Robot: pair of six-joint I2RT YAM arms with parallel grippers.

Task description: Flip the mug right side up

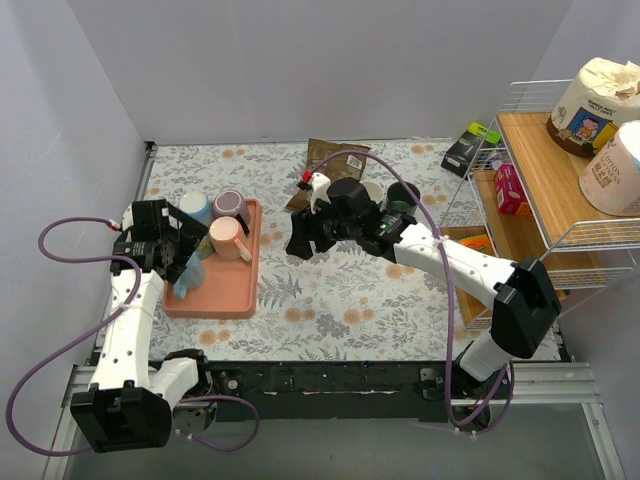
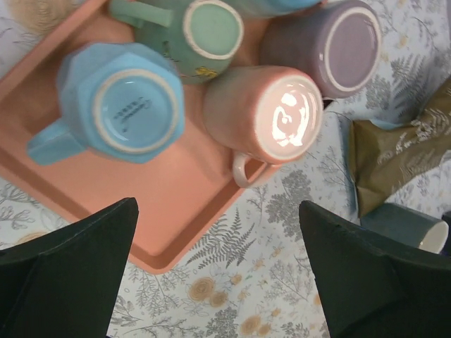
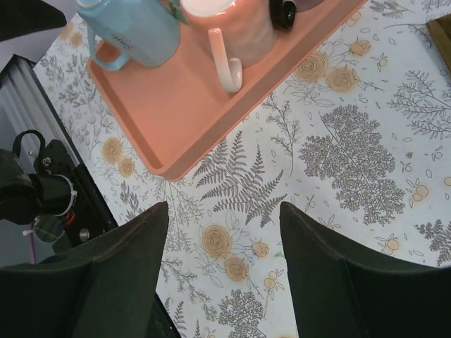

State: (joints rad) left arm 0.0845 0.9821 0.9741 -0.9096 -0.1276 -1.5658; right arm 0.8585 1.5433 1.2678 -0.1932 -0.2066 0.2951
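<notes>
Salmon-pink is the tray [image 2: 165,208], which is set on the left part of the flower-printed table [image 1: 330,290]. Five mugs are crowded on it, each with its base turned upward. A blue mug [image 2: 134,105] with faceted sides is placed nearest the tray's left end as the left wrist camera sees it, its handle pointing outward. A green mug [image 2: 211,28] and a purple mug [image 2: 345,49] are lined along the far side, with another blue one between them. A pink mug [image 2: 271,116] is packed against both of them, its handle directed toward the near rim of the tray.

The left gripper [image 2: 217,205] is held above the left side of the tray, by the faceted blue mug and the green mug. Its fingers are spread to their widest, and nothing is enclosed between them.

The right gripper [image 3: 222,208] is held over bare tablecloth just off the tray's rim. Its fingers are parted fairly wide and no object is touched or gripped (only the fern and flower print is seen in the gap).

Off the tray, a brown bag [image 1: 335,160] is laid toward the back of the table. A grey-green mug [image 2: 416,229] is seen beside it on the cloth, half hidden behind a finger, so its attitude cannot be told. A wire shelf [image 1: 560,235] is stood at the table's right edge.
</notes>
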